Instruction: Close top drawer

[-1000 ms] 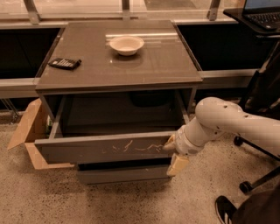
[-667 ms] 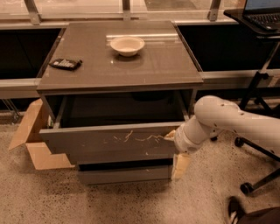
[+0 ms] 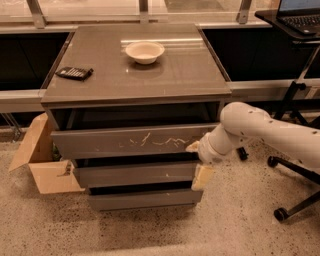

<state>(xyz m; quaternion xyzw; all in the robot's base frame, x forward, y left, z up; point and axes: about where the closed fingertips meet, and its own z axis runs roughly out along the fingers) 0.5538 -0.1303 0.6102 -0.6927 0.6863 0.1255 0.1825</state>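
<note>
The top drawer (image 3: 135, 141) is a wide grey front with pale squiggly scratches across its middle. It stands out partway from the grey cabinet (image 3: 135, 75), with a wide dark gap above it. My gripper (image 3: 198, 161) is at the drawer's right end, one pale fingertip (image 3: 193, 146) against the front and another finger (image 3: 202, 177) hanging lower, beside the second drawer. The white arm reaches in from the right.
A white bowl (image 3: 144, 51) and a black remote (image 3: 74, 73) lie on the cabinet top. Two plainer drawers (image 3: 135, 175) sit below. An open cardboard box (image 3: 42, 165) stands at the left. An office chair base (image 3: 295, 195) and a desk with a laptop (image 3: 300, 15) are at the right.
The top drawer has slid inward from well open to partly open. My gripper has moved with it toward the cabinet.
</note>
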